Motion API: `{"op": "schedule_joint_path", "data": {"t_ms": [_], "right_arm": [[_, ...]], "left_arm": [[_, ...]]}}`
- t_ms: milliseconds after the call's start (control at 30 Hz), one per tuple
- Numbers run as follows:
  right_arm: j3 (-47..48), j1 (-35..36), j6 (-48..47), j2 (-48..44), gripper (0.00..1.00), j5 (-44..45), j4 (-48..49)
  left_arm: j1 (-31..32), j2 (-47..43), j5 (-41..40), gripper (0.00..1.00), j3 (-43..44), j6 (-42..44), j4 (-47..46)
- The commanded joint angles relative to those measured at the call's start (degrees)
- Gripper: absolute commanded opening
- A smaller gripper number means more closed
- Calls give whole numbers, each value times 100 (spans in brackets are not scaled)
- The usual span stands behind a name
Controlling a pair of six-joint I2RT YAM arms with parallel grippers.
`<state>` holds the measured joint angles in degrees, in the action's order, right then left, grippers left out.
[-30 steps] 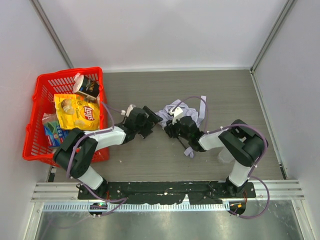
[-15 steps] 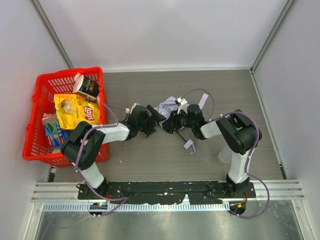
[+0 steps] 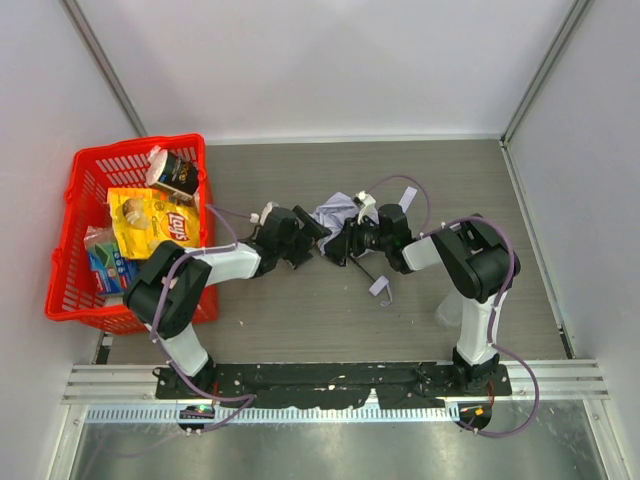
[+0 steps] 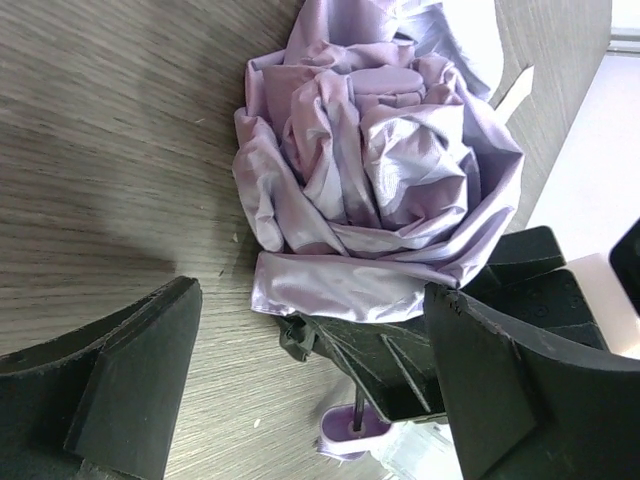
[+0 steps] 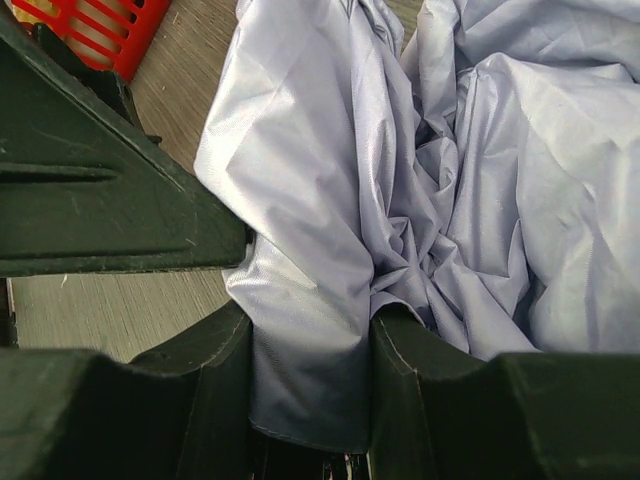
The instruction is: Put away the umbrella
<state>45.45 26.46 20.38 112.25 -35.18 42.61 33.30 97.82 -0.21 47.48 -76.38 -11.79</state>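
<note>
Fabric of the umbrella (image 5: 330, 200) is clenched in the right gripper (image 5: 310, 400). It should be straddled squarely by the released left gripper (image 4: 310, 375).

Bright even overhead light, faint soft shadows on the table (image 3: 300, 310), blown-out glare at left wrist view's right edge, sheen on the umbrella (image 4: 380, 160), near foreground slightly soft

Room to pass over table (image 3: 450, 180) behind umbrella (image 3: 334, 213); red basket (image 3: 135, 145) blocks far-left side.
</note>
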Motion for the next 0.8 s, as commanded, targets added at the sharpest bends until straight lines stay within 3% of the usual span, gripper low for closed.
{"op": "schedule_joint_path", "data": {"t_ms": [0, 100, 167, 267, 400, 500, 767], "right_arm": [[-300, -9, 150, 439, 1, -24, -1589], [-326, -9, 142, 412, 1, 2, -1598], [-318, -18, 133, 412, 1, 20, -1615], [-309, -18, 124, 395, 1, 37, -1624], [-291, -18, 133, 421, 1, 11, -1633], [-282, -18, 115, 403, 1, -6, -1651], [-247, -9, 115, 412, 1, -121, -1695]], "left_arm": [[-43, 36, -269, 95, -1, -105, -585], [-78, -26, -164, 98, -169, -27, -1324], [-87, -70, -155, 100, -91, 70, -1212], [-87, 87, -129, 100, 111, -69, -870], [-113, 614, -120, 100, 796, -237, 623], [-113, 817, -347, 98, 719, -220, 486], [-122, 1292, -410, 65, 534, 9, -709]]}}
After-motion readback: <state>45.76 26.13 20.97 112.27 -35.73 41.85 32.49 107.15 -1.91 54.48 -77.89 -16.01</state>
